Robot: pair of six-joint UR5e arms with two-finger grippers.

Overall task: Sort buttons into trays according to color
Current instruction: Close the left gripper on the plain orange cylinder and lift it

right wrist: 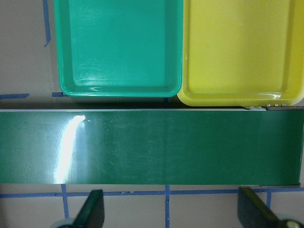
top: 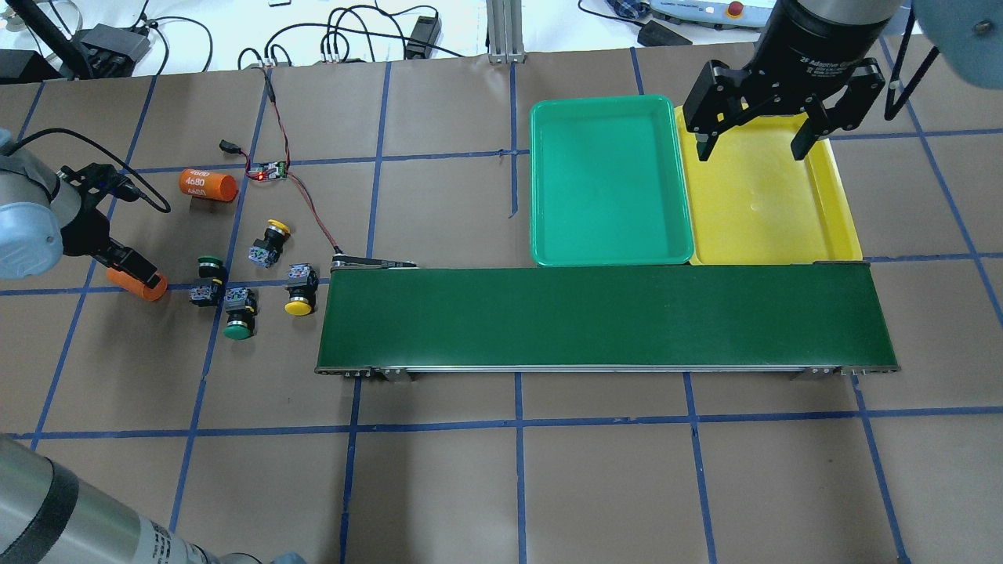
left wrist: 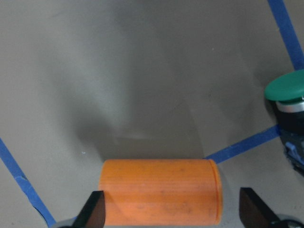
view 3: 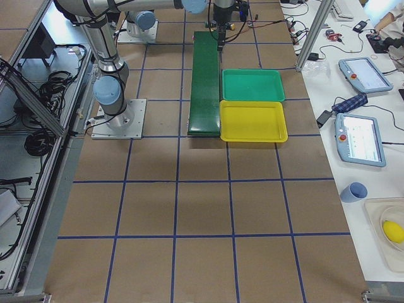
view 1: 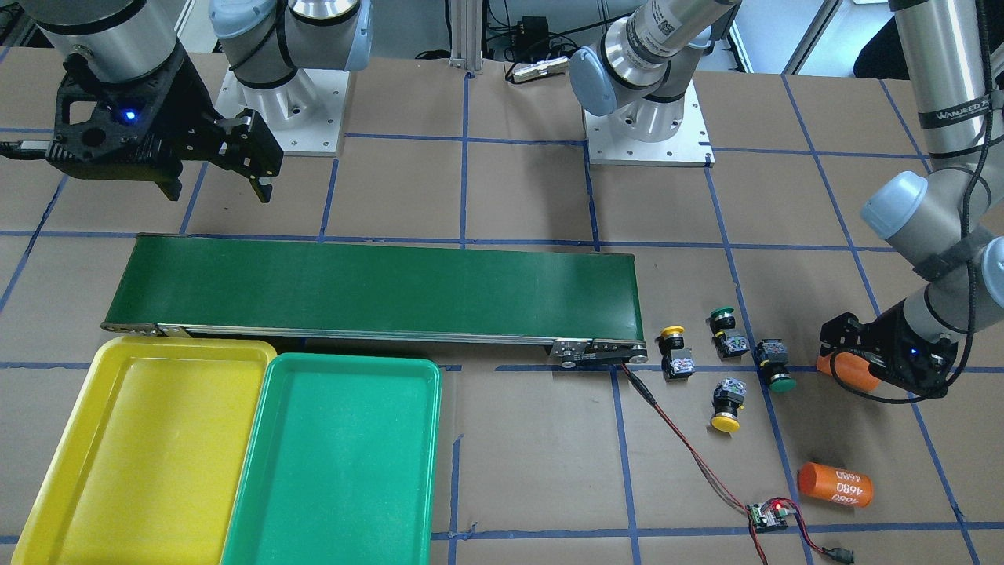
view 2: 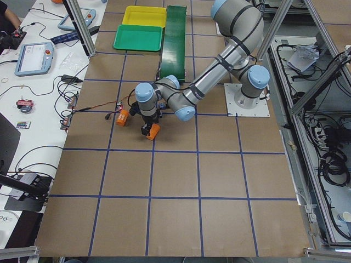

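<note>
From across the surface, the left end effector [view 1: 851, 369] hovers open over an orange cylinder [view 1: 843, 371], likely to move it off from the four push-buttons [view 1: 728, 360] lying beyond the conveyor belt [view 1: 376, 286]. Overhead, the right end effector [top: 758, 141] hangs spread above the yellow tray [top: 834, 211], beside the green tray [top: 611, 184], probably waiting for buttons. The left wrist camera shows fingers [left wrist: 95, 211] flanking the cylinder, a green-capped button [left wrist: 287, 90] nearby.
</note>
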